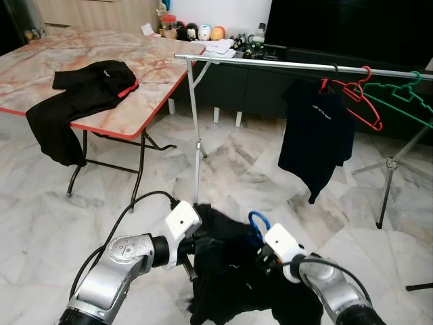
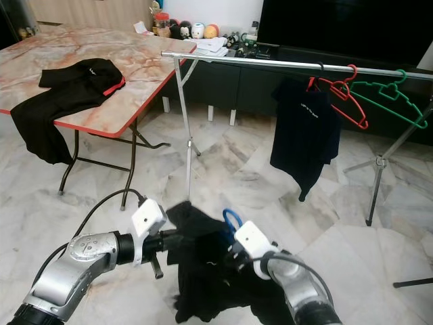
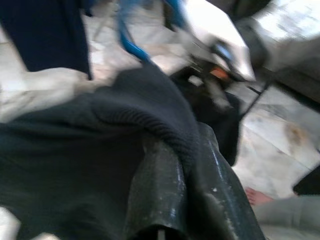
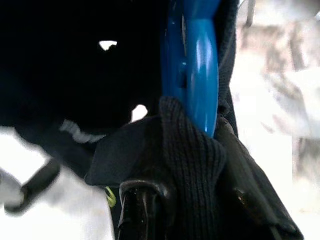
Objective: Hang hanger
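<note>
Hanger: a blue hanger (image 1: 256, 223) sat low in front of the robot, between the two grippers and well short of the rail; its hook curved upward and away from the robot, toward the rack, while its arms were buried in cloth, so its long axis could not be read.
Garment on it: a black shirt (image 1: 226, 271) was draped over the hanger and hung down toward the floor.
Left gripper: the left gripper (image 1: 191, 254) was closed on the ribbed edge of the black shirt, the cloth pinched between its two fingers (image 3: 155, 195).
Right gripper: the right gripper (image 1: 262, 259) was closed on the shirt's ribbed collar, with the blue hanger running just beside the fold it held.
Rack: a silver rail (image 1: 270, 63) ran level across the scene on thin legs, beyond the grippers.
On the rail: a dark navy shirt (image 1: 314, 135) hung near the middle; a red hanger (image 1: 357, 100) and a green hanger (image 1: 406, 98) hung bare beside it, toward the robot's right.
Table: a folding table (image 1: 155, 68) with a marbled top and red edge stood at the left, a black garment (image 1: 78, 101) lying on it and trailing over the near edge.
Floor: pale marble tiles (image 1: 40, 203), glossy.
Back of room: a dark low cabinet (image 1: 270, 81) stood behind the rack, with small toys (image 1: 196, 30) lined up on top of it.
</note>
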`<state>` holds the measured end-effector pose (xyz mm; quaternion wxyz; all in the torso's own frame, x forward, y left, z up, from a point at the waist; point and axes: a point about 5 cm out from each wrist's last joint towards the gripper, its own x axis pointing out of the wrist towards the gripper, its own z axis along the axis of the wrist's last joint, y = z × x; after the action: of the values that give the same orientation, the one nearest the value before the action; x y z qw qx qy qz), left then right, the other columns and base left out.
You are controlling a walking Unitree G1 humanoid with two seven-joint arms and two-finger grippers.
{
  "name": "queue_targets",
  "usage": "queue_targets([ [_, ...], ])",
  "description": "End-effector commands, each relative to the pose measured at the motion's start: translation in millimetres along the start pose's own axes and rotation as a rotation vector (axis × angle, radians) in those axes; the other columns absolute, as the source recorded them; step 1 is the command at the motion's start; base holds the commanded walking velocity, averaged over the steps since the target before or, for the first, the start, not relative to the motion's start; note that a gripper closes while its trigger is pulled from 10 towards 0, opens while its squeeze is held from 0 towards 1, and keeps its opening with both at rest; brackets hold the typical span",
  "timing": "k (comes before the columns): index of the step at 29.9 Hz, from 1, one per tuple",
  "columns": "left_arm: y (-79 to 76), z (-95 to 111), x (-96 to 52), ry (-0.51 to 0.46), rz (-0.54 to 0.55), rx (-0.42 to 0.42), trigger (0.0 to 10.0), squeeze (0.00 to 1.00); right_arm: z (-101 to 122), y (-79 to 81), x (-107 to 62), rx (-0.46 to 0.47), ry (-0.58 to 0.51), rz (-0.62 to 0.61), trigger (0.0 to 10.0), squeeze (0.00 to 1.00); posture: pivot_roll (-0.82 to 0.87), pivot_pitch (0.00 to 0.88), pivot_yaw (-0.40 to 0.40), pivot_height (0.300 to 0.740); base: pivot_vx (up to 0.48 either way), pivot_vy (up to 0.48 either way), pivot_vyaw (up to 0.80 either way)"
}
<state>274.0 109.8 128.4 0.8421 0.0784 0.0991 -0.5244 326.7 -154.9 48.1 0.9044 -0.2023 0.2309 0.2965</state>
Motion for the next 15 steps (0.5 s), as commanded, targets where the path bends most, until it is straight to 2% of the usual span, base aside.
queue_targets([
  [1, -9.2, 7.5, 1.9, -0.026, -0.066, 0.001, 10.0, 1.0, 12.5, -6.7, 1.0, 0.041, -0.065, -0.039, 0.0, 0.0, 0.11, 0.058, -0.024, 0.74, 0.0, 0.0, 0.0],
  [9, -19.1, 15.6, -0.5, -0.032, -0.144, -0.007, 10.0, 1.0, 21.7, -8.0, 5.0, 0.045, -0.1, -0.049, 0.0, 0.0, 0.12, 0.064, -0.03, 0.74, 0.0, 0.0, 0.0],
  [12, -13.7, 15.1, -3.9, -0.01, -0.097, 0.013, 10.0, 1.0, 21.9, -4.0, 4.6, 0.032, -0.127, 0.023, 0.0, 0.0, 0.12, 0.068, -0.032, 0.74, 0.0, 0.0, 0.0],
  [15, 1.6, 11.4, -10.7, 0.026, 0.014, 0.045, 10.0, 1.0, 10.2, 2.9, -1.3, -0.095, -0.094, 0.174, 0.0, 0.0, 0.12, 0.071, -0.032, 0.74, 0.0, 0.0, 0.0],
])
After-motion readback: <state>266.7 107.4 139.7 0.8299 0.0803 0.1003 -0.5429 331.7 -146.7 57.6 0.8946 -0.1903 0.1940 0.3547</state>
